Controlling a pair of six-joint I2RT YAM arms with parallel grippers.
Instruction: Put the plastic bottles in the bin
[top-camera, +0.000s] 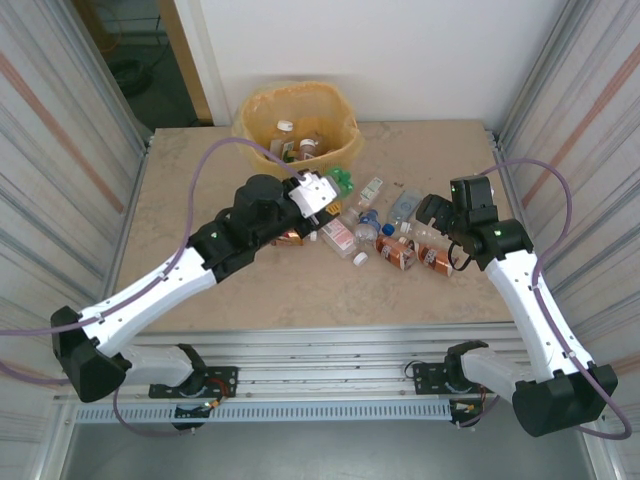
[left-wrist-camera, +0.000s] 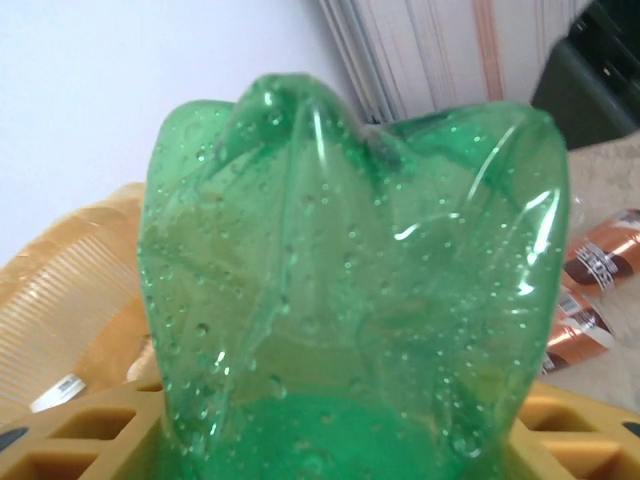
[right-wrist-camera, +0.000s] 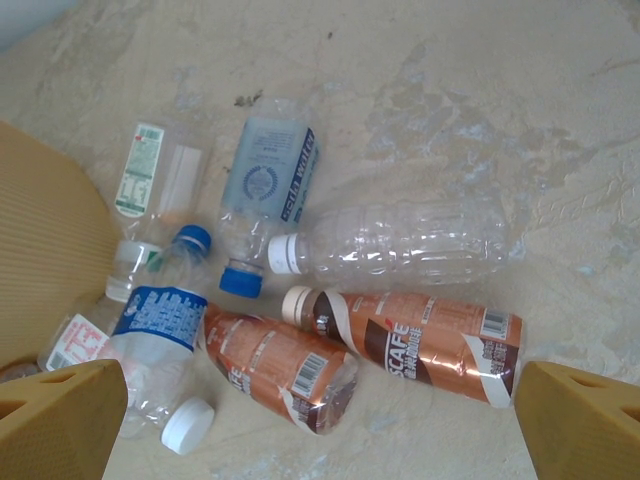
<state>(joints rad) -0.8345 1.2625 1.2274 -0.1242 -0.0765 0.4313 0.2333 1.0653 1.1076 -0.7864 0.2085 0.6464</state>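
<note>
left fingers (left-wrist-camera: 70, 440) clamped on a green bottle (left-wrist-camera: 350, 300), held just beside the near rim of the bin (top-camera: 252, 125), which sits mid far edge of the desk (top-camera: 200, 270). right fingers (right-wrist-camera: 575, 425) spread wide above the loose bottles (top-camera: 395, 245) lying right of desk centre. binned bottles (top-camera: 292, 140) visible inside.

Lab robot cell, stone-look table (top-camera: 180, 270) on aluminium rails (top-camera: 330, 345), ribbed side panels (top-camera: 50, 140)

The plastic bottles (top-camera: 400, 252) lie before the bin (top-camera: 250, 112), several seemingly inside.
</note>
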